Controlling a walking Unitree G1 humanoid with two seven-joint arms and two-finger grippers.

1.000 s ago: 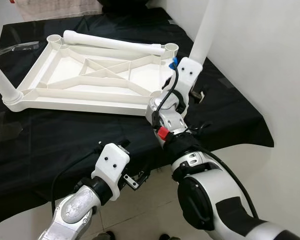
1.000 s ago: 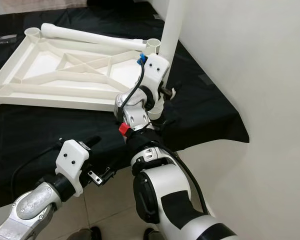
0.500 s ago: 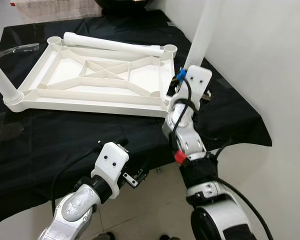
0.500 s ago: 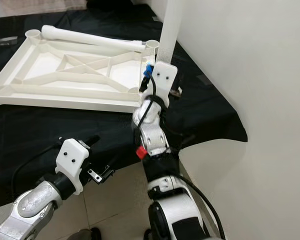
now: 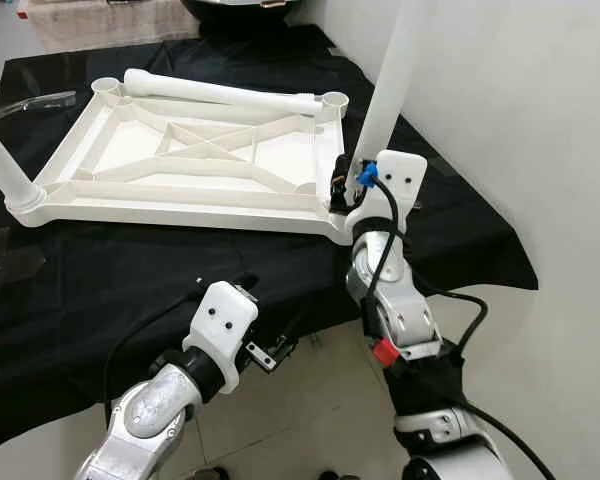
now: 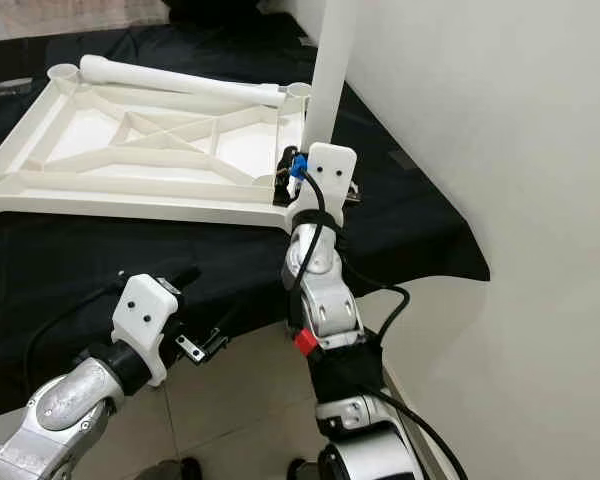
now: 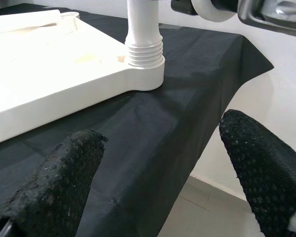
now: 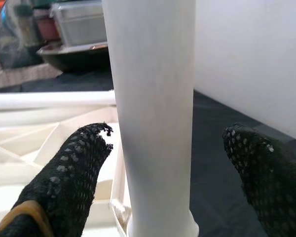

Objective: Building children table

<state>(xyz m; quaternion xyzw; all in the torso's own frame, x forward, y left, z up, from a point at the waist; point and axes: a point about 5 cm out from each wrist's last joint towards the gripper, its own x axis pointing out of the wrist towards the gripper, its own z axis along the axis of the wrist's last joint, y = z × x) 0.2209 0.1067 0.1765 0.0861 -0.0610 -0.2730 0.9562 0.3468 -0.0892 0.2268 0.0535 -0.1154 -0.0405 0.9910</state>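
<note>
The white plastic tabletop (image 5: 180, 212) lies upside down on a black cloth. One white leg (image 5: 390, 80) stands upright in its near right corner socket (image 7: 144, 74). Another leg (image 5: 2, 165) stands at the near left corner. A loose leg (image 5: 220, 92) lies along the far edge. My right gripper (image 5: 346, 186) is open low on the upright leg (image 8: 153, 113), one finger (image 8: 74, 168) on each side with a gap to the leg. My left gripper (image 7: 158, 182) hangs open above the table's front edge, apart from the tabletop.
The black cloth (image 5: 460, 230) drapes over the table's front and right edges. A white wall (image 5: 540, 120) rises close on the right. Tiled floor (image 5: 310, 420) lies below the front edge. A clear plastic bag (image 5: 35, 100) sits at the far left.
My right gripper has turned at the upright leg, and its forearm has swung to the right. The left arm has stayed put.
</note>
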